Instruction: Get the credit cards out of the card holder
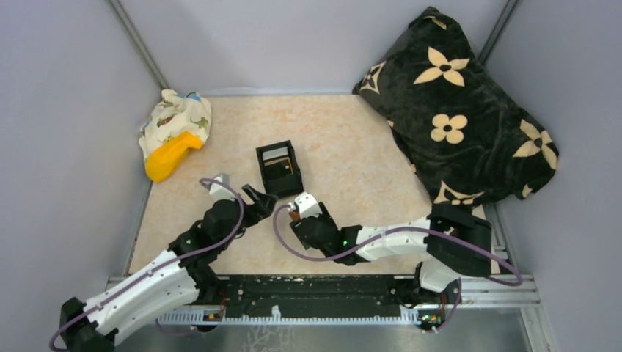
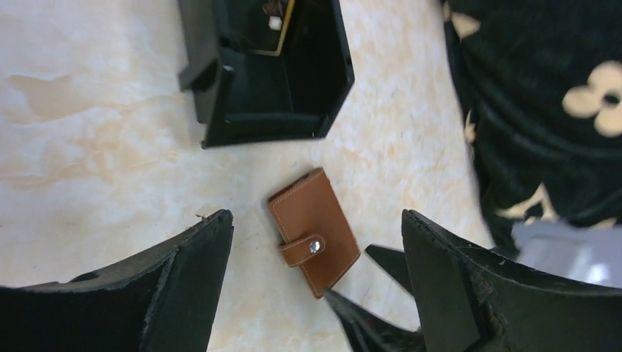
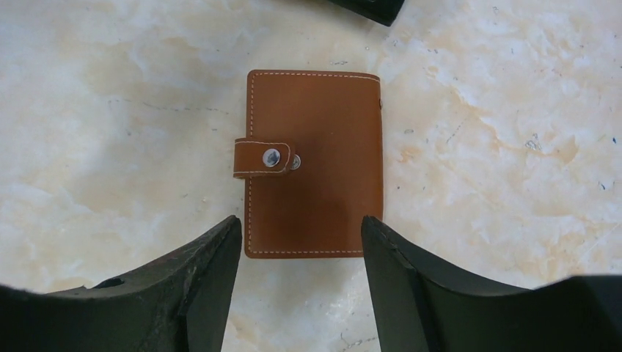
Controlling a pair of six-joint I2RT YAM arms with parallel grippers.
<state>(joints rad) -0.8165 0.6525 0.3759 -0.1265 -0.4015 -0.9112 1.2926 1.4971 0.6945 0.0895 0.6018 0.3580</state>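
The card holder [image 3: 315, 161] lies flat on the table, a closed brown leather wallet with its tab [image 3: 262, 158] folded over one edge but unsnapped. No credit cards show. My right gripper [image 3: 299, 221] stands open over it, one finger on each side of its near end, holding nothing. My left gripper [image 2: 314, 220] is open too, with the card holder [image 2: 314, 231] on the table between and beyond its fingers. In the top view the left gripper [image 1: 253, 198] and the right gripper [image 1: 295, 213] point toward each other at mid-table, and the holder is almost hidden under the right one.
A black open box [image 1: 279, 169] with something dark inside sits just behind the grippers and fills the upper part of the left wrist view [image 2: 271, 81]. A black cushion with cream flowers [image 1: 462, 110] lies back right. A printed cloth bundle with a yellow thing [image 1: 174, 136] lies back left.
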